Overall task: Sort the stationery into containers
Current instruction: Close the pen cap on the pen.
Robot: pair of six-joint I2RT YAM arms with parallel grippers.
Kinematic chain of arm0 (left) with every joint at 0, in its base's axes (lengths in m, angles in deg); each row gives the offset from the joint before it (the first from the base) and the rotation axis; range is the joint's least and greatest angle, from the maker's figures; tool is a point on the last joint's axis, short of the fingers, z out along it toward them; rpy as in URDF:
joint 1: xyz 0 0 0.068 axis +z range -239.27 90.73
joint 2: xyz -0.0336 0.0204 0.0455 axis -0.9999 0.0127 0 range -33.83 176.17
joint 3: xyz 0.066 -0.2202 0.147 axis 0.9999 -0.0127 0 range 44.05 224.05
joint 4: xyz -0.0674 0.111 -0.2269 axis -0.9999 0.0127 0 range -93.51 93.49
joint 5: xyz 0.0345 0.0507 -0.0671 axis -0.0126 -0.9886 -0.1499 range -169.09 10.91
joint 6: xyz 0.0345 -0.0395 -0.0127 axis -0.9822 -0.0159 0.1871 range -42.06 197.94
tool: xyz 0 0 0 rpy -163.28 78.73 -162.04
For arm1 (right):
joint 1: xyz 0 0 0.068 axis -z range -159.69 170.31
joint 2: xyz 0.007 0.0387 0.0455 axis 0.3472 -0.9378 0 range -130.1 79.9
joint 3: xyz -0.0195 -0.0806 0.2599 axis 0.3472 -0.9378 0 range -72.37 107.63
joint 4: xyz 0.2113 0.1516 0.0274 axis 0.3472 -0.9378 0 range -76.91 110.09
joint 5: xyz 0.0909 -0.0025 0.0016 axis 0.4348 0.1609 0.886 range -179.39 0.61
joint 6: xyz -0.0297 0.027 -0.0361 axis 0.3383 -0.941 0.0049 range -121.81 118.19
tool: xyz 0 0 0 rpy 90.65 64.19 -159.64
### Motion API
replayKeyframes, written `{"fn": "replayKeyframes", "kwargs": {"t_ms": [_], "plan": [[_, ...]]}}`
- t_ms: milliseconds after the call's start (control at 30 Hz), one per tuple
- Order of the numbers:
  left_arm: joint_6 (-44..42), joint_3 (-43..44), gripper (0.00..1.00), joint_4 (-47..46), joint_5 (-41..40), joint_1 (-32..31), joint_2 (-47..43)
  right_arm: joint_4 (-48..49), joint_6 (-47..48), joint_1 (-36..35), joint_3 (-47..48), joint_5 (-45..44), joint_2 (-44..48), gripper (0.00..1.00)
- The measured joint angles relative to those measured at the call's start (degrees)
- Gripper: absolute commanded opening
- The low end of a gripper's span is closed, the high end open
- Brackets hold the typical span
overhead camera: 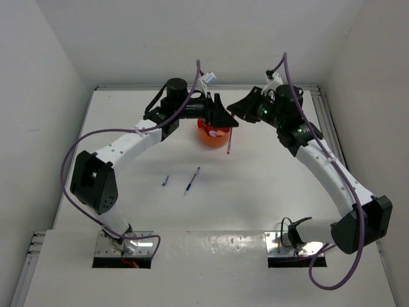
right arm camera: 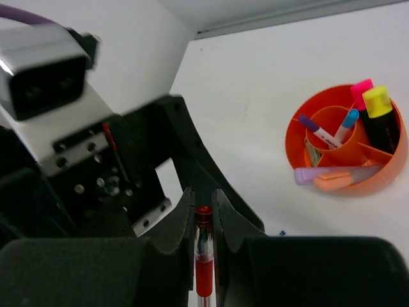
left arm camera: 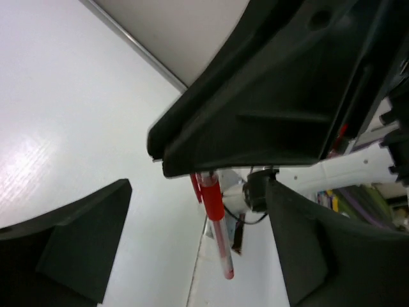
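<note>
My right gripper (right arm camera: 203,203) is shut on a thin red pen (right arm camera: 203,268), gripping it near its cap end. In the top view that red pen (overhead camera: 229,144) hangs down beside the round orange tub (overhead camera: 206,138), under the right gripper (overhead camera: 235,114). My left gripper (overhead camera: 220,116) hovers over the tub, close against the right one. Seen from the left wrist, the left gripper (left arm camera: 195,252) is open, with the red pen (left arm camera: 215,220) in the gap and touching neither finger. The tub (right arm camera: 291,137) holds pink- and yellow-capped highlighters, a lilac marker (right arm camera: 319,174) and an orange one.
A blue pen and a short blue piece, like a pen cap, lie on the white table in front of the tub. Thin pens (right arm camera: 348,121) stand in the tub's central cup. A raised rail (overhead camera: 204,86) runs along the table's far edge, with walls on both sides.
</note>
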Motion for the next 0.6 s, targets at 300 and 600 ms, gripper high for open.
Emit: {"fn": "replayKeyframes", "kwargs": {"t_ms": [300, 600], "plan": [[-0.3, 0.3, 1.00, -2.3, -1.8, 6.5, -0.6, -0.5, 2.4, 4.4, 9.2, 0.8, -7.0, 0.00], [-6.2, 2.7, 1.00, 1.7, -1.2, 7.4, -1.8, 3.7, 4.3, 3.5, 16.2, 0.1, -10.4, 0.00]]}}
